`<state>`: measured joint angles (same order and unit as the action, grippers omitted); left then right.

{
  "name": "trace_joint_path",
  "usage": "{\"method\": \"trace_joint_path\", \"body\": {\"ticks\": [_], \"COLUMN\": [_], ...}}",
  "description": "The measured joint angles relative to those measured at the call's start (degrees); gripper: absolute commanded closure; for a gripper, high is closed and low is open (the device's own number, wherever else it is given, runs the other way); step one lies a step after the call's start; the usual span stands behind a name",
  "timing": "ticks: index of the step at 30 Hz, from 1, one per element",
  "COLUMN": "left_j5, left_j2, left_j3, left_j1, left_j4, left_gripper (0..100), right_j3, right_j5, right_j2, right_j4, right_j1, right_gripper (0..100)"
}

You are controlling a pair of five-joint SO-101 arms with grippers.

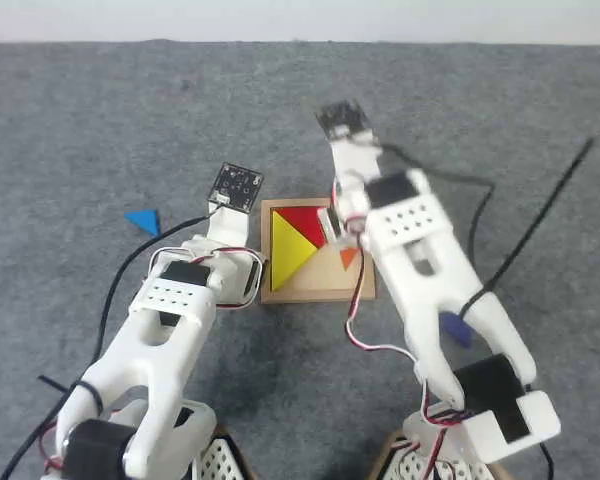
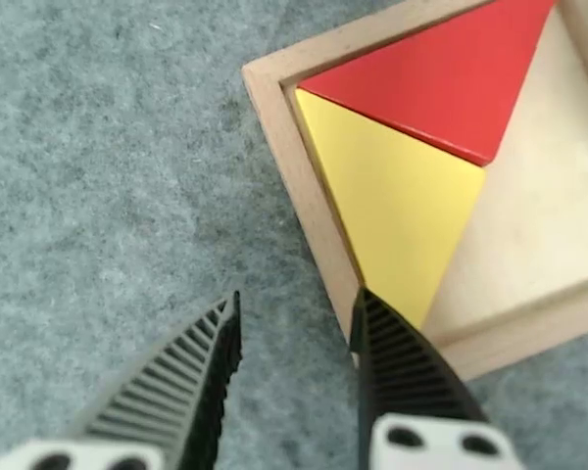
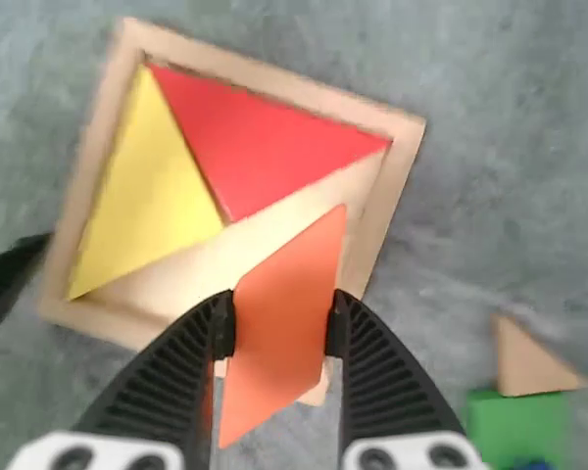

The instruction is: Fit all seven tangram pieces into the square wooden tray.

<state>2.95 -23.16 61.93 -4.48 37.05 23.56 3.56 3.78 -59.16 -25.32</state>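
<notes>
Orange piece (image 3: 289,284), pinched in the right gripper (image 3: 279,308), hangs over the bare half of the wooden tray (image 3: 402,166); left gripper (image 2: 296,304) open, empty, beside it.

You are gripping a plain orange piece (image 3: 294,264) between the right gripper's (image 3: 280,311) black ribbed fingers (image 3: 176,372), while just ahead of its fingertips a red triangle (image 3: 265,147) and a yellow triangle (image 3: 147,206) are lying in the pale wooden tray (image 3: 397,186). Beside that gripper, a green block (image 3: 514,421) and a tan triangle (image 3: 524,362) are resting on the speckled grey mat (image 3: 490,147).
</notes>
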Motion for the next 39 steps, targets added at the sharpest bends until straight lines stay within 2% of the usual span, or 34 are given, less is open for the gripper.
{"method": "trace_joint_path", "body": {"ticks": [5,14,16,22,25,33,39], "left_j5": [0.00,0.00,0.00,0.09,0.09,0.09,0.09], "left_j2": [0.00,0.00,0.00,0.00,0.00,0.00,0.00], "left_j3": [0.00,0.70,0.88,0.88,0.88,0.88,0.88], "left_j1": [0.00,-1.67,-1.93,-1.93,-1.93,-1.93,-1.93], "left_j4": [0.00,0.00,0.00,0.00,0.00,0.00,0.00], "left_gripper": [82,82,82,82,82,82,82], "right_j3": [6.07,0.62,-2.11,-7.21,-7.74,-8.88,-14.77], "right_j5": [3.96,4.75,4.75,4.75,4.75,4.75,4.75], "right_j2": [-1.85,-11.69,-13.80,-17.76,-18.55,-18.55,-18.55], "right_j4": [8.62,10.11,10.11,10.11,10.11,10.02,4.66], "right_j1": [0.35,2.02,2.64,2.90,3.08,3.60,8.09], "right_gripper": [99.1,98.4,94.4,73.1,68.8,68.7,68.8]}}
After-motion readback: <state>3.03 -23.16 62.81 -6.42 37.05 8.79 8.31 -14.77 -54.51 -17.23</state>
